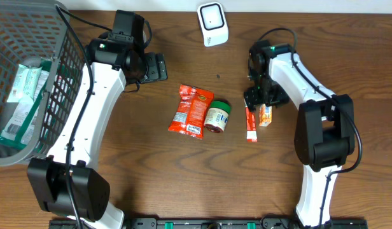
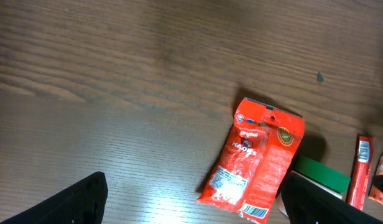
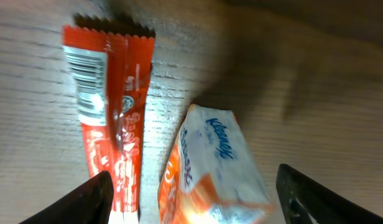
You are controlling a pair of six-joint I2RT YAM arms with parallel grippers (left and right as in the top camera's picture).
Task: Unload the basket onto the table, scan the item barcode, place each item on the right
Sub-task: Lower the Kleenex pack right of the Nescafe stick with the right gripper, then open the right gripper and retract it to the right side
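The white barcode scanner stands at the back of the wooden table. A red snack bag lies mid-table beside a green-lidded jar. To their right lie a red stick packet, barcode up, and an orange-and-white Kleenex tissue pack. My right gripper hangs open over the tissue pack, a gap on each side of it. My left gripper is open above bare table, the snack bag near its right finger.
A grey mesh basket with green-and-white packs stands at the left edge, close to the left arm. The items sit in a loose row mid-table.
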